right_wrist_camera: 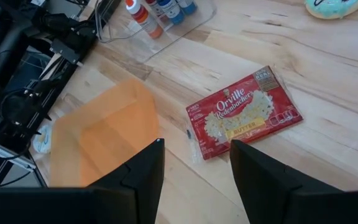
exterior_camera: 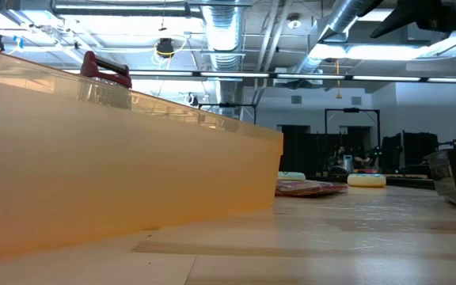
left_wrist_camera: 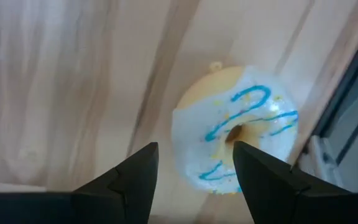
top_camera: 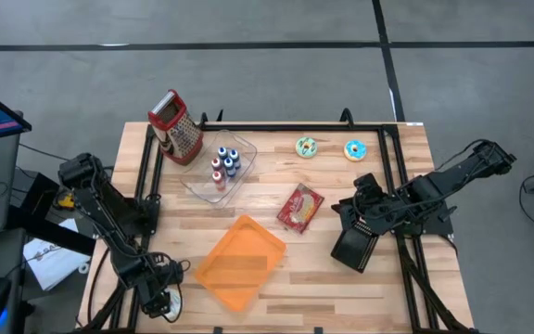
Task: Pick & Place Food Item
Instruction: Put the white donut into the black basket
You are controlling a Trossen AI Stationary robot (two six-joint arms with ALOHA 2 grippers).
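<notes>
grater (top_camera: 176, 127) beside bottle tray (top_camera: 219, 167), popcorn packet (top_camera: 300, 207), orange bin (top_camera: 240, 262)

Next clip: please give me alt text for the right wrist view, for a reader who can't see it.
A red Orville Redenbacher's butter popcorn packet lies flat on the wooden table, ahead of the right pincer, whose fingers stand open above the table. An orange tray sits beside the packet, and a clear bin of small bottles lies farther off.
</notes>
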